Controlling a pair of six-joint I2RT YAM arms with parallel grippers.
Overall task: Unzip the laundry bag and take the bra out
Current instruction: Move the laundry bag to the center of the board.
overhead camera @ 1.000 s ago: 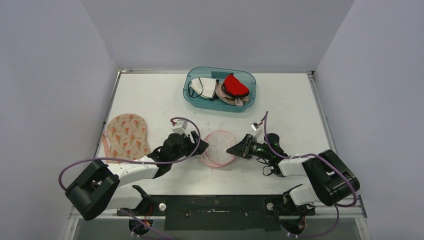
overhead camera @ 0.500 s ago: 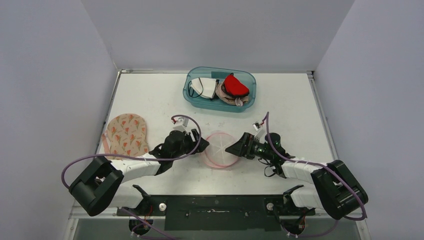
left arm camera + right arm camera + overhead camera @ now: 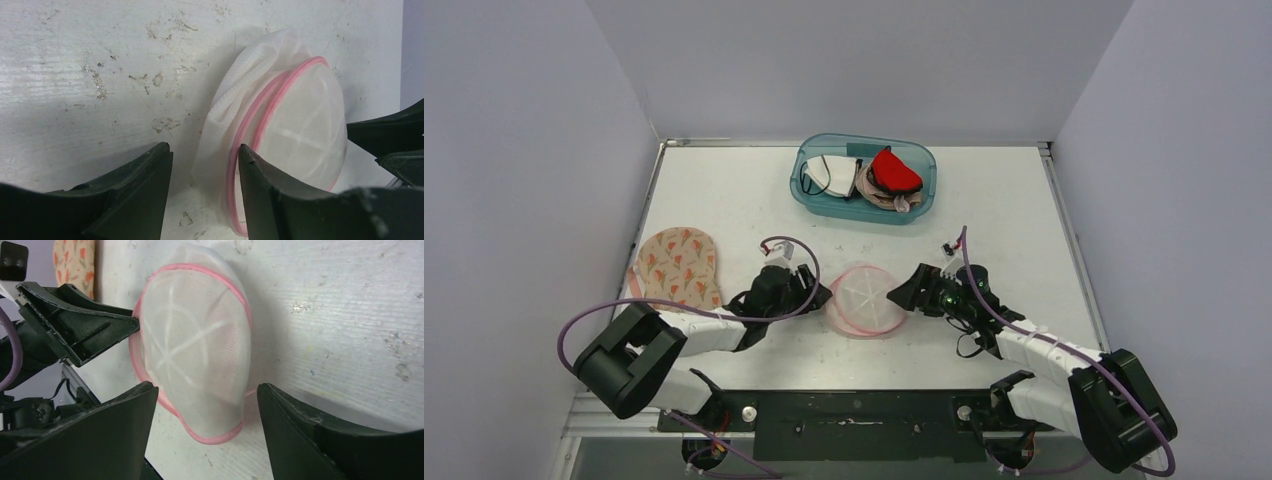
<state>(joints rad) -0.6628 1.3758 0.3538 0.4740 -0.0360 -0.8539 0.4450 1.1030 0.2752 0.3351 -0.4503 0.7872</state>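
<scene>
Far left, a floral padded piece (image 3: 676,270) lies flat, close to the left edge of the table (image 3: 1024,200) and well apart from the work.

Next, your left gripper (image 3: 817,296) sits low over the table, pointing right. Its fingers stand part open and grip nothing. In the left wrist view the loose mesh margin of the laundry bag (image 3: 864,300) reaches into the gap between them, and one fingertip meets the bag's pink zip band.

The bag is in the near middle of the table, between the two grippers, lying flat with its round face up. The pink zip runs around its edge. You cannot tell from these views where the slider is, nor what is inside.

Your right gripper (image 3: 900,293) faces the bag from the right. Its fingers are spread wide, one on each side of the bag's near edge, closed on nothing.

Bare tabletop shows between the bag and the teal tub (image 3: 809,196) of garments at the back. More bare surface runs from the right arm to the right edge.
</scene>
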